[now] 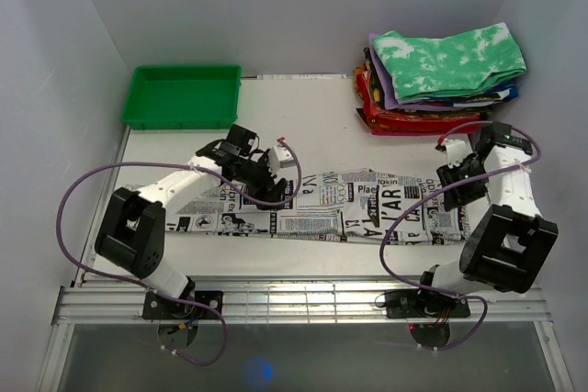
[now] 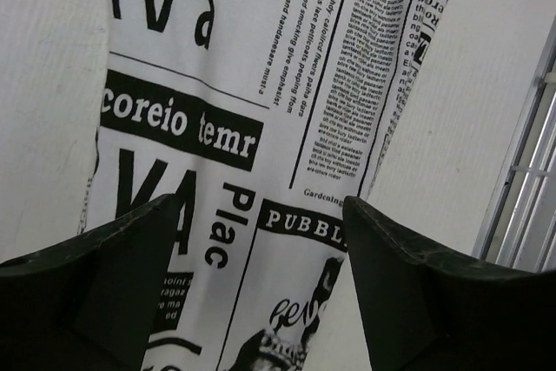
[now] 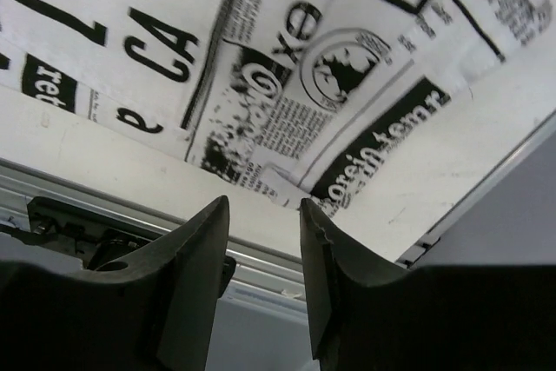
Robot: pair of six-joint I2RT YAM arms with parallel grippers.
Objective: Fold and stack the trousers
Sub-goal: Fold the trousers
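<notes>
**Q:** Where the flat white table (image 1: 322, 126) fills the overhead view, what lies across it?

**A:** The long white cloth trousers printed with black newspaper text (image 1: 331, 208) lie as a flat band across the near half of the table. They run from under the left arm to under the right arm, close to the railed front edge.

**Q:** What occupies the far side?

**A:** At the far right corner sits a stack of folded clothes (image 1: 441, 80), green-and-white tie-dye on top, red and multicoloured below. At the far left corner stands a shallow green plastic tray (image 1: 184, 120). Both are well apart from the trousers.

**Q:** How do the jaws stand?

**A:** The left gripper (image 2: 261, 206) hangs over the left part of the trousers, jaws spread wide, printed cloth showing through the gap and nothing held. The right gripper (image 3: 263, 206) hangs over the right end near the table edge, jaws parted narrowly, nothing between them.
</notes>
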